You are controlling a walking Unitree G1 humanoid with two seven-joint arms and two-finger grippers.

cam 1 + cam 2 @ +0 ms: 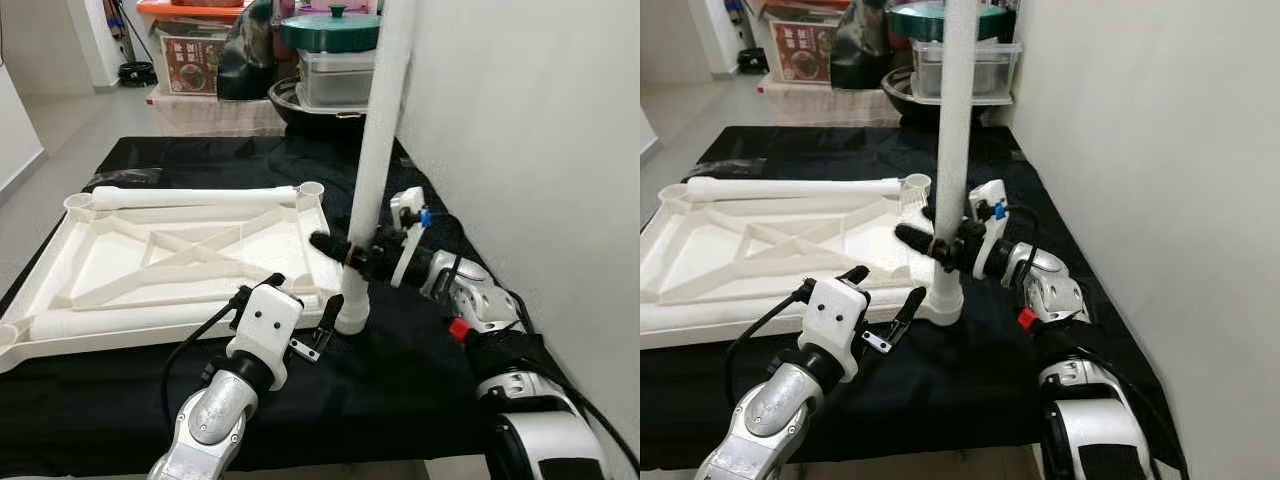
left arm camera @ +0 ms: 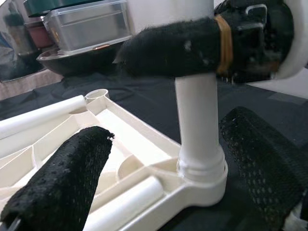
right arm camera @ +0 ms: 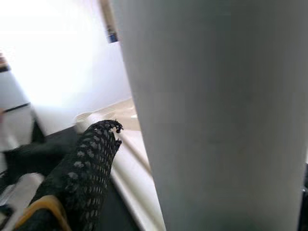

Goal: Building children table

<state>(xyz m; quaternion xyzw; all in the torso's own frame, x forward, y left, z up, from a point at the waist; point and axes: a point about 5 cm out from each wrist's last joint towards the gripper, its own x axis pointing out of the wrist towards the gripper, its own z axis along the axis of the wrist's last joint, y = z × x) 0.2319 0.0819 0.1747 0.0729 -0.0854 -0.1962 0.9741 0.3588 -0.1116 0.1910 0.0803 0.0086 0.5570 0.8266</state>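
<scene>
Your right claw (image 1: 352, 252) is open around the white table leg (image 1: 377, 150), which is standing upright in the corner socket (image 2: 204, 178) of the upturned tabletop (image 1: 110, 270). Your left claw (image 1: 290, 325) is waiting released beside it. Keep the leg vertical while pressing down.

White tabletop (image 1: 190, 255) lies underside-up, ribs showing. One leg (image 1: 383, 130) upright in its 4 o'clock corner socket, apparently seated; another leg (image 1: 195, 197) lies along 12 o'clock edge.

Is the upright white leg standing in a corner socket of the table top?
Yes. The leg stands upright in the round corner socket of the table top, with the right gripper open around it.
</scene>
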